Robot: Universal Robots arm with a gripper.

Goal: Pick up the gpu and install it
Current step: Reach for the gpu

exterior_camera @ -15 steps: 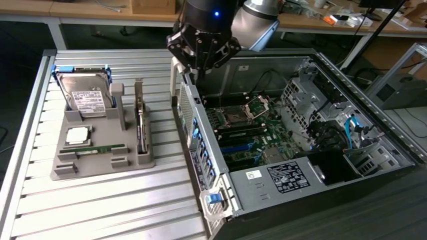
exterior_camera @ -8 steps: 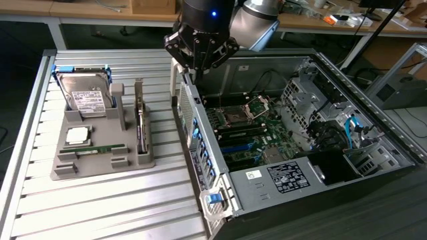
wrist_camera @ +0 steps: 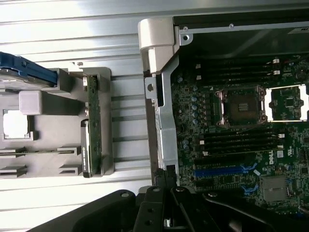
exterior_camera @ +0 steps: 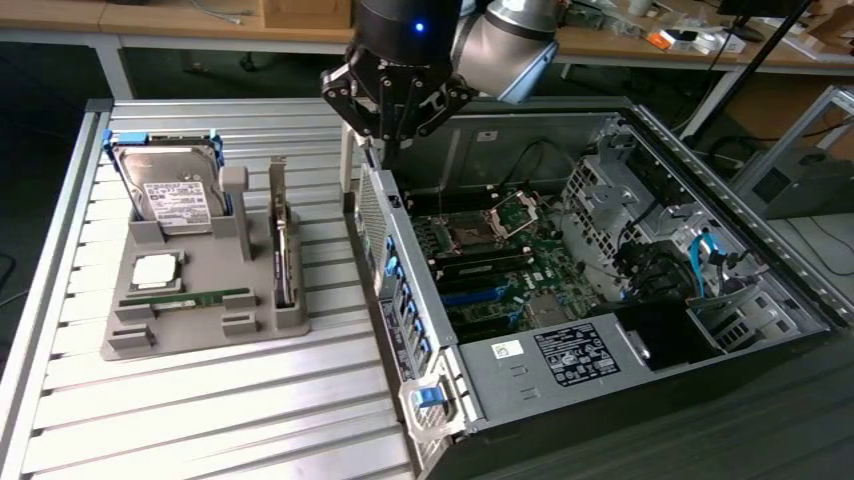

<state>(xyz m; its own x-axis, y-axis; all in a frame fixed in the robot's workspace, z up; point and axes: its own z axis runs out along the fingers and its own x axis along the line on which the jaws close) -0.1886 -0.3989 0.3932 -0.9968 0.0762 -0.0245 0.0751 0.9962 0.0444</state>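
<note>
Gpu (exterior_camera: 280, 240) stands on edge in its slot of the grey holder (exterior_camera: 200, 338), just beside the open computer case (exterior_camera: 481, 385), untouched. The gripper (exterior_camera: 391, 130) hangs above the case's near wall, fingers pressed together and empty. Lowered like that, it would likely strike the card's top edge or the wall; a skewed pinch could jam the card in its slot

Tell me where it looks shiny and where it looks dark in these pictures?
Exterior view: the slatted table gleams pale, the computer case is shadowy at its lower corner, and a small blue light glows on the arm. Wrist view: the table's slats glare almost white, while the jaws are a black shape.
</note>
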